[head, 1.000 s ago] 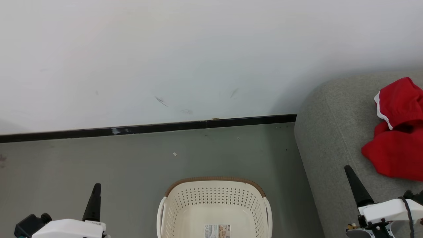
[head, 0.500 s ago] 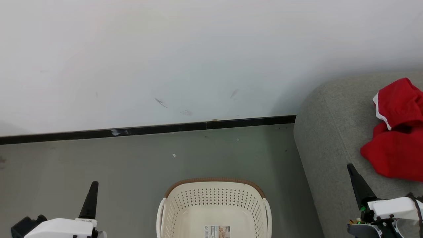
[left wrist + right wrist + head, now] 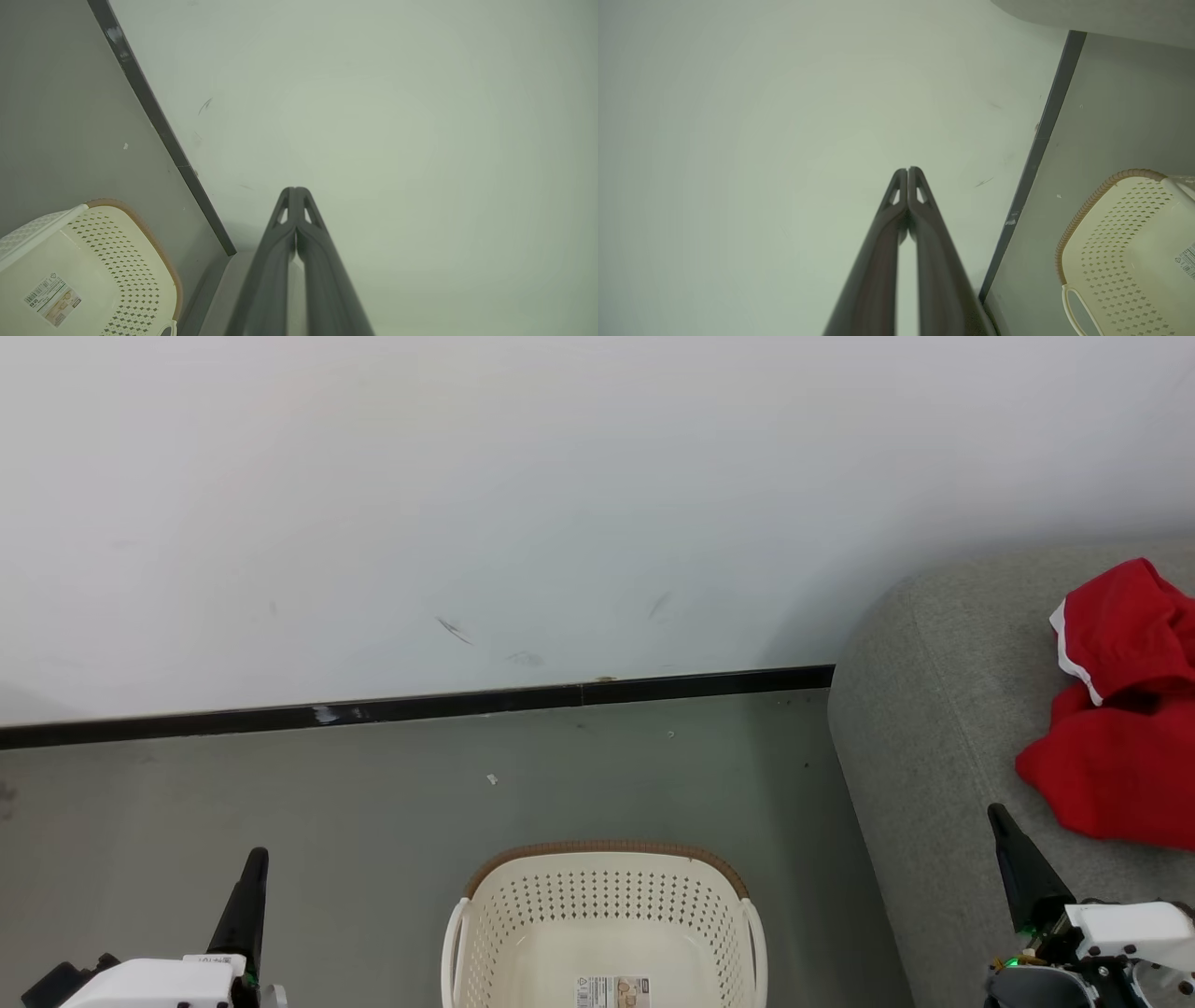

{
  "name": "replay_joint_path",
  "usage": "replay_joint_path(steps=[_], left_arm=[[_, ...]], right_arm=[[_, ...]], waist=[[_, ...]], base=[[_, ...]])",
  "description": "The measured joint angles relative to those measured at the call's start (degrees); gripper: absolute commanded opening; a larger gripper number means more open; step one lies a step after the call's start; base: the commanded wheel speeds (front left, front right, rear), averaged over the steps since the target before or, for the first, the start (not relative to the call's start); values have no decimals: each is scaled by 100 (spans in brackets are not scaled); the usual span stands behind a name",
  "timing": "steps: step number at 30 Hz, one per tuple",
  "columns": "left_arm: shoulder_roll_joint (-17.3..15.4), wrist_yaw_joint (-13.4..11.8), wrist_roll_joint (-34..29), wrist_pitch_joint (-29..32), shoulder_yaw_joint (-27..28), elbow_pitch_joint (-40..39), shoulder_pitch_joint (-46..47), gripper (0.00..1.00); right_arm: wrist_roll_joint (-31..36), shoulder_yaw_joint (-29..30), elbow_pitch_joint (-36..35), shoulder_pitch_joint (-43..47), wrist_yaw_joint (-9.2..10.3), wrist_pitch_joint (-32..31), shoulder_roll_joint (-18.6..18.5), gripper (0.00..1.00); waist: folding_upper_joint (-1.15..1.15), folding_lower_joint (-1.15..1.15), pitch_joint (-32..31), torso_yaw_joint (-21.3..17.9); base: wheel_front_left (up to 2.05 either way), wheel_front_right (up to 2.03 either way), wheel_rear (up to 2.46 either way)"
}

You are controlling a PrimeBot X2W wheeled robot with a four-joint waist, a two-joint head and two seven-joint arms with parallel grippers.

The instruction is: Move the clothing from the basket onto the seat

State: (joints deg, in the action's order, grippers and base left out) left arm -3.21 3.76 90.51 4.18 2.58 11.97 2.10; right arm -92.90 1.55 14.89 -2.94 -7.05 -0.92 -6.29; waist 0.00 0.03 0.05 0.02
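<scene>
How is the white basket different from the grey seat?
The basket is cream plastic full of little holes; the seat is grey-green fabric with none. The basket has no clothes inside, just a sticker, while the seat has the red clothing lying on it. The seat looks much bigger than the basket. Both have rounded corners.

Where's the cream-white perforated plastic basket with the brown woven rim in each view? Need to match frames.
Head view: cream-white perforated plastic basket at bottom centre, cut off by the bottom edge.
Left wrist view: basket in the lower-left corner.
Right wrist view: basket at the lower right, running off the right edge.
Shared landmark: black skirting strip where wall meets floor, beyond the basket's brown rim.
</scene>
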Motion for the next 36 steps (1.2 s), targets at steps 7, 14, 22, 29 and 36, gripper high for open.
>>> replay_joint_path(steps=[7,14,22,29,36], left_arm=[[22,53,271,82,57,25,98,0],[25,69,274,82,59,36,98,0],[27,69,274,82,60,46,98,0],[30,93,274,83,60,55,98,0],[31,94,274,83,62,70,98,0]], right_arm=[[-343,53,36,-54,0,-68,14,0],[-344,59,42,-104,-1,-68,14,0],[-344,59,43,-104,-1,-68,14,0],[-344,59,45,-105,-1,-68,14,0],[-344,59,46,-105,-1,-68,14,0]], waist=[[0,0,-9,-3],[0,-1,-9,-3],[0,-1,-9,-3],[0,-1,-9,-3],[0,-1,-9,-3]], base=[[0,0,0],[0,0,0],[0,0,0],[0,0,0],[0,0,0]])
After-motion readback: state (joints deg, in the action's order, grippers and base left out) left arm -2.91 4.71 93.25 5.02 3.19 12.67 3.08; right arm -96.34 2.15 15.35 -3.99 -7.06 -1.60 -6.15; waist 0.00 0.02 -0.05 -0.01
